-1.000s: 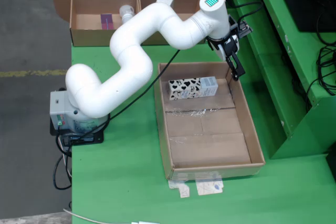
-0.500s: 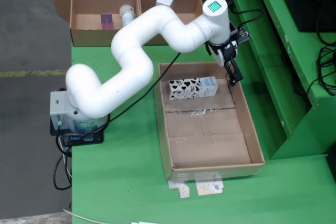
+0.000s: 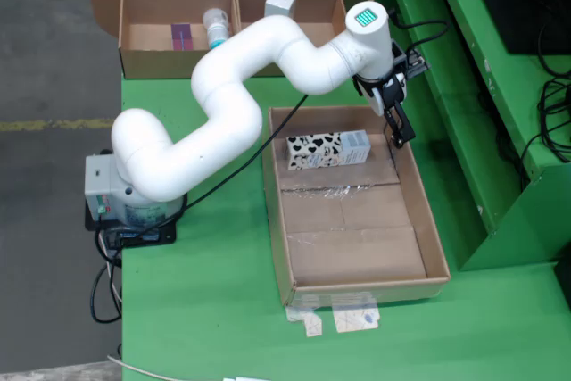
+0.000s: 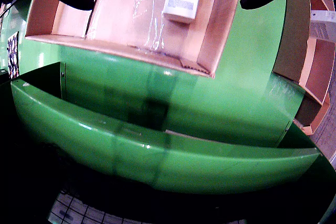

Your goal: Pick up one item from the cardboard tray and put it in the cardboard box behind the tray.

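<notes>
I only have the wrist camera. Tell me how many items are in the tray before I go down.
Observer: One. In the overhead view a patterned carton lies on its side at the far end of the tray.
Operator: Give me the gripper's position relative to it.
Observer: The gripper is over the tray's far right corner, to the right of the carton and apart from it.
Operator: Report what's in the box behind.
Observer: The box has two compartments. The left one holds a purple item and a capped bottle. A white cube sits at the back edge of the right one.
</notes>
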Available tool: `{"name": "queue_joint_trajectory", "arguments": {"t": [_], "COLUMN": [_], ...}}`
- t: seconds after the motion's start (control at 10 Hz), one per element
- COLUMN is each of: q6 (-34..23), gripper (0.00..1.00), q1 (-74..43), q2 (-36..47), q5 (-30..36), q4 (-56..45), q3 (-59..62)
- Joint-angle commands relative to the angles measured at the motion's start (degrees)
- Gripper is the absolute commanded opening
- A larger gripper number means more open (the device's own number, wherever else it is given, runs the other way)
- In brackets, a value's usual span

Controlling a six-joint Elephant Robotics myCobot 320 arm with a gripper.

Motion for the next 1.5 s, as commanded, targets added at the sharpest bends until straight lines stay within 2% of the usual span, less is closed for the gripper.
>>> {"name": "queue_joint_trajectory", "arguments": {"t": [0.0,0.3,0.4,0.7,1.0,1.1,1.3,1.4], "q6": [-0.8,-0.6,-1.0,-1.0,-0.3,1.3,1.3,2.8], "gripper": [1.00,1.00,1.00,1.00,1.00,1.00,1.00,1.00], "q1": [-0.7,-0.5,-0.4,-0.4,-0.7,-0.6,-0.6,-0.2], "q2": [-0.1,-1.5,-4.7,-6.5,-6.9,-1.1,-1.1,2.0], "q5": [-0.3,-0.8,-2.5,-3.5,-2.5,2.8,2.8,5.2], "q4": [3.6,5.4,11.1,13.8,12.5,-5.2,-5.2,-15.7], "q3": [1.6,1.6,1.6,1.6,1.6,1.6,1.6,1.6]}}
